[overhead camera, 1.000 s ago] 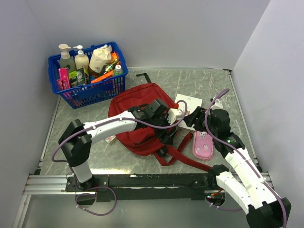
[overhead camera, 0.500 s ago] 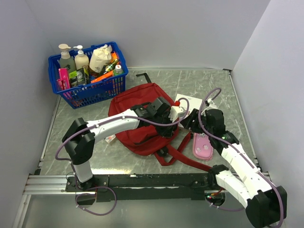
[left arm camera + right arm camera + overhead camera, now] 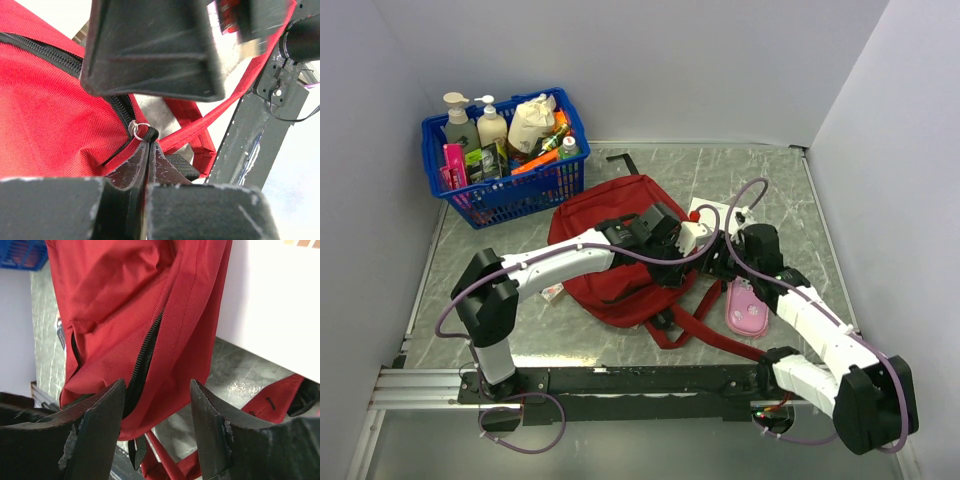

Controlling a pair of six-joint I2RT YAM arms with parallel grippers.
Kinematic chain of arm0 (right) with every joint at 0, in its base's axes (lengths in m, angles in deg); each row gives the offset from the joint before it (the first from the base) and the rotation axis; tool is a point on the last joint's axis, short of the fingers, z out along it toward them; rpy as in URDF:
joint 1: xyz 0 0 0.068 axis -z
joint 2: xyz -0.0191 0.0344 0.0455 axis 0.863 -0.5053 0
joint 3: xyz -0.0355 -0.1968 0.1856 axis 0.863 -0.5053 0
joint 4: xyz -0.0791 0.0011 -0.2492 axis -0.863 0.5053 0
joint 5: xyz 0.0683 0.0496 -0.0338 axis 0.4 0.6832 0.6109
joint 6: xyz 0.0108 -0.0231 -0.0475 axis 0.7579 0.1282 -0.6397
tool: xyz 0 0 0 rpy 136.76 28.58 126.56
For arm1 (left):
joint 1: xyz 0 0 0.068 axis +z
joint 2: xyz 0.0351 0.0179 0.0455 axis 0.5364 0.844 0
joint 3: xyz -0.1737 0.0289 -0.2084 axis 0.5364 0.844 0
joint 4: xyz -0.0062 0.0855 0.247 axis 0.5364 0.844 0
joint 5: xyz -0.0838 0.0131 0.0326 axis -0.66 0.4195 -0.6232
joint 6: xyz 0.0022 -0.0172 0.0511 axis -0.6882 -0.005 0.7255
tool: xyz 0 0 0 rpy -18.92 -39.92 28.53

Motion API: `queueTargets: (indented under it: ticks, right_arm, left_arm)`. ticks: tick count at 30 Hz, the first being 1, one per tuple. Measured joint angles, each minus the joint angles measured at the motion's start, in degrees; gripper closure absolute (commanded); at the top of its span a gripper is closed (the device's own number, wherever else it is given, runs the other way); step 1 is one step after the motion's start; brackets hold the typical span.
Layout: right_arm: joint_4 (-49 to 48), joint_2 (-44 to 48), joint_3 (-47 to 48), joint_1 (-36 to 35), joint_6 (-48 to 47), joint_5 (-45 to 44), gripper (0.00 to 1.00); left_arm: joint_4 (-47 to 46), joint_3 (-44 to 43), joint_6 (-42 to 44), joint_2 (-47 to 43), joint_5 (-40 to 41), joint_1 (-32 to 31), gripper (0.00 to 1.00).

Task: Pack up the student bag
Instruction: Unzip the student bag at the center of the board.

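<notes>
**A:** Student bag (image 3: 605, 210), where is it lying?

**B:** It is lying flat in the middle of the table (image 3: 770, 180), with its red strap (image 3: 705, 335) trailing toward the near edge.

**A:** How is the left arm posing?

**B:** It is stretching low from its base on the near left, across the bag toward the right. The left gripper (image 3: 148, 142) is pressing its fingers together, pinching the zipper pull (image 3: 145, 133) at the bag's near right corner, just beside a small metal ring (image 3: 138, 129).

**A:** And the right arm?

**B:** It is reaching from the near right toward the far left, folding at the elbow. The right gripper (image 3: 156, 385) is holding its jaws apart at the bag's right edge. The black zipper (image 3: 145, 357) is running between the fingers in the wrist view. Whether the pads are touching fabric, I cannot tell.

**A:** What is sitting around them?

**B:** A pink pencil case (image 3: 747, 307) is lying just beside the right forearm, near the strap. A white book (image 3: 712, 212) is lying against the bag's right side, partly under both wrists. A blue basket (image 3: 510, 190) of bottles is standing at the far left, apart from the bag. The two grippers are crowding each other closely.
</notes>
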State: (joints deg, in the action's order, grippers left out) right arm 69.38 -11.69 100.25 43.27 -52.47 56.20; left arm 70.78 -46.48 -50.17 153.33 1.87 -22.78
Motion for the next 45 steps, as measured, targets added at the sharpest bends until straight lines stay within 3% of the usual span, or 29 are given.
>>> queueTargets:
  ticks: [7, 10, 11, 12, 13, 16, 24, 33, 45]
  right_arm:
    - [-1.0, -3.5, 0.7, -1.2, 1.2, 2.5, 0.56]
    - [-1.2, -4.3, 1.3, -1.9, 1.6, 3.0, 0.73]
    - [-1.2, -4.6, 1.6, -2.1, 1.7, 3.0, 0.89]
    - [-1.3, -4.8, 1.8, -2.3, 1.7, 3.1, 0.98]
    - [-1.2, -5.0, 2.1, -2.4, 2.0, 3.1, 1.00]
    - [-0.5, -5.4, 2.7, -2.5, 2.1, 2.4, 1.00]
    - [3.9, -4.5, 5.4, -2.3, 1.4, -2.3, 1.00]
    - [5.7, -2.9, 7.7, -2.5, 1.9, -6.2, 1.00]
    - [6.3, -1.7, 8.1, -2.2, 0.4, -17.3, 1.00]
  left_arm:
    - [0.1, -0.4, 0.7, 0.0, 1.0, -0.8, 0.99]
    - [0.6, -0.6, 1.3, 0.0, 1.6, -1.1, 0.99]
    - [1.3, -1.0, 1.4, 0.1, 1.8, -1.1, 0.99]
    - [2.4, -1.9, 1.5, 0.3, 2.0, -1.2, 0.99]
    - [3.5, -3.4, 1.6, 0.9, 2.1, -1.2, 0.99]
    - [4.8, -6.4, 1.8, 2.2, 2.4, -1.2, 0.99]
    - [5.3, -4.6, 4.9, 0.0, 3.9, -1.2, 0.99]
    - [4.1, 3.5, 7.0, -11.0, 6.3, -1.2, 0.99]
    - [11.7, 9.8, 13.3, -20.9, 3.5, -1.3, 0.99]
